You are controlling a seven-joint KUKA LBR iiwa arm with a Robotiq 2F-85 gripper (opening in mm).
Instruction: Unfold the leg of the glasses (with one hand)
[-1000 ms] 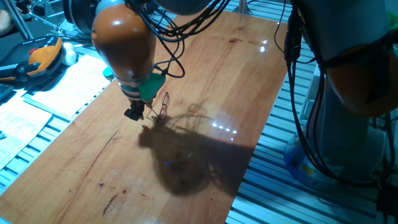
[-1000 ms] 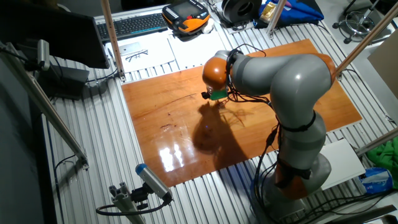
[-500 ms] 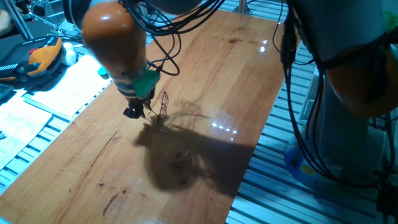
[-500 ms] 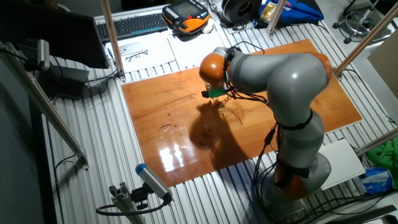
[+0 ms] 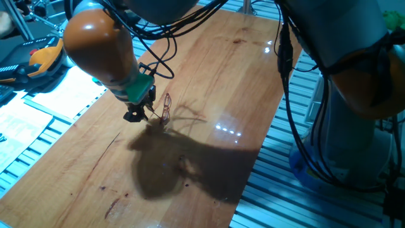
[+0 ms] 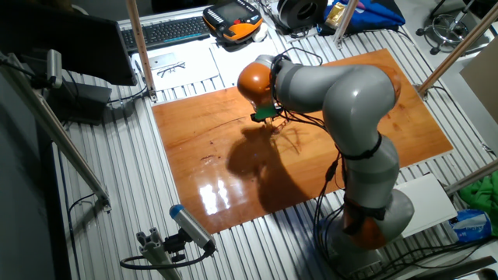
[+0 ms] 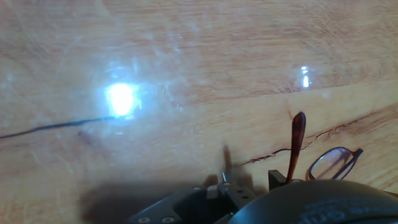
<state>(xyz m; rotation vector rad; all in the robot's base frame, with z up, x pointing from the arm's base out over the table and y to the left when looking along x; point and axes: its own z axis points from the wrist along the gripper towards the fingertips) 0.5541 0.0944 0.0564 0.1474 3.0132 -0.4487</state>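
The glasses [image 5: 166,107] are thin reddish-brown wire spectacles standing on the wooden table [image 5: 209,76], just right of my gripper [image 5: 135,116]. In the hand view one leg [image 7: 296,144] sticks up toward the camera, beside a clear lens [image 7: 333,163]. The gripper [image 7: 250,179] is low over the table with its fingertips apart and bare wood between them. The leg lies just outside the right fingertip [image 7: 277,178]; I cannot tell whether they touch. In the other fixed view the gripper [image 6: 260,118] is near the table's far edge.
White papers [image 5: 69,88] lie off the table's left edge, with an orange-black pendant [image 6: 232,17] and a keyboard [image 6: 167,31] behind. A second pair of glasses [image 6: 171,68] lies on paper. The arm's dark shadow [image 5: 164,164] covers the table's middle.
The arm's wrist has swung left and tilted, and the gripper has shifted slightly left. The glasses stay in about the same spot.
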